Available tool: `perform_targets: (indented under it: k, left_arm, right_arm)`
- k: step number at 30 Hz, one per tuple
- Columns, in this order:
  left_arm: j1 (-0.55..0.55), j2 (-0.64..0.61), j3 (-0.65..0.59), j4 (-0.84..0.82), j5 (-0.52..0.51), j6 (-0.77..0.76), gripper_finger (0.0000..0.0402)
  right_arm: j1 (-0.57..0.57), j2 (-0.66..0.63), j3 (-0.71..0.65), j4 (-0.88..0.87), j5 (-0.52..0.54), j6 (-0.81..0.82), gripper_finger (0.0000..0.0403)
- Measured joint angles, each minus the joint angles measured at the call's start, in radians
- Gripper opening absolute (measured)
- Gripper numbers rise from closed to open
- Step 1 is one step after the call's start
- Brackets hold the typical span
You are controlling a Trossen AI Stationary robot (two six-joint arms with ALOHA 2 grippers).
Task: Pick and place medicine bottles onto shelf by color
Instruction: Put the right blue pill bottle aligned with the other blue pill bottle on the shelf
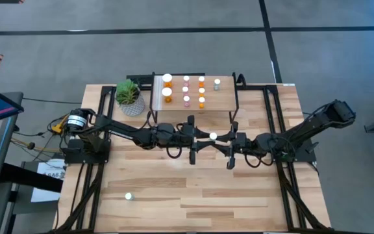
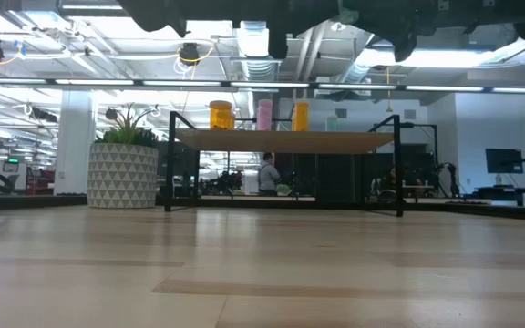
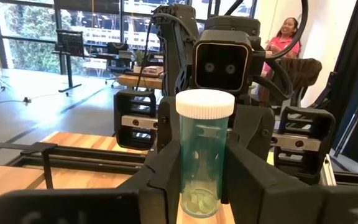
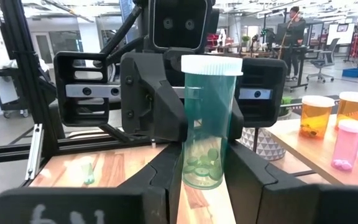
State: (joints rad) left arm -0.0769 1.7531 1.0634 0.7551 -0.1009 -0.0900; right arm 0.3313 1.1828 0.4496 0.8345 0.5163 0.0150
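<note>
Above the table centre, just in front of the shelf [image 1: 193,91], the left gripper [image 1: 200,138] and right gripper [image 1: 224,138] face each other. Both pairs of fingers pinch one upright green-teal bottle [image 3: 202,155] with a white cap between them. Orange and pink bottles [image 1: 186,90] stand on the shelf. Another bottle [image 1: 128,195] stands near left.

A potted plant [image 1: 129,96] in a patterned white pot stands on the plank table [image 1: 174,195].

Bottles crowd the shelf [image 1: 223,103] toward the plant [image 1: 129,96], while its opposite end seems mostly bare.
</note>
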Motion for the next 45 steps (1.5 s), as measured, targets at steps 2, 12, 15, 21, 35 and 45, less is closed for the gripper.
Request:
perform_targets:
  k: [2,12,15,21,35,45]
  left_arm:
    - [0.0,0.0,0.0,-0.002,0.0,0.0,0.0081]
    - [0.005,0.0,0.0,0.002,-0.013,0.018,0.0088]
    - [0.012,0.0,0.0,0.0,-0.016,0.019,0.0088]
    - [0.019,-0.002,0.0,-0.057,-0.019,0.019,0.0089]
    - [0.024,-0.002,0.0,-0.093,0.005,0.019,0.0089]
    - [0.023,-0.001,-0.001,-0.125,0.012,0.018,0.0089]
  right_arm:
    - [0.0,0.0,0.0,-0.008,0.0,0.002,0.0121]
    - [-0.001,0.0,0.0,-0.051,0.0,0.038,0.02]
    - [-0.007,-0.001,0.0,-0.086,0.0,0.067,0.0224]
    - [0.001,-0.064,0.0,-0.184,0.011,0.075,0.024]
    - [-0.09,-0.214,0.0,-0.277,-0.067,0.148,0.024]
    - [-0.16,-0.143,0.011,-0.196,-0.23,0.172,0.024]
